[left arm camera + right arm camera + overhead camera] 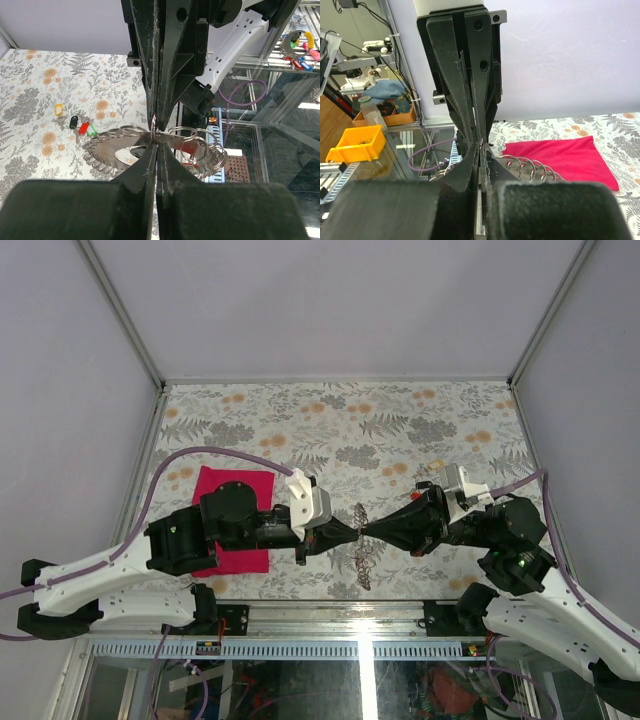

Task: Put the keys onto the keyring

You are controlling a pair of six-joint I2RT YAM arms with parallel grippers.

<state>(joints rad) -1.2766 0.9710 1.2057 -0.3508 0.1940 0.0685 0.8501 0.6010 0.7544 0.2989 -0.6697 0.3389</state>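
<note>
The left tool and right tool meet tip to tip, both clenched on the keyring. The keys lie on the surface, well apart from the tools. No key looks threaded yet. Next, one tool should let go and fetch a key.
</note>
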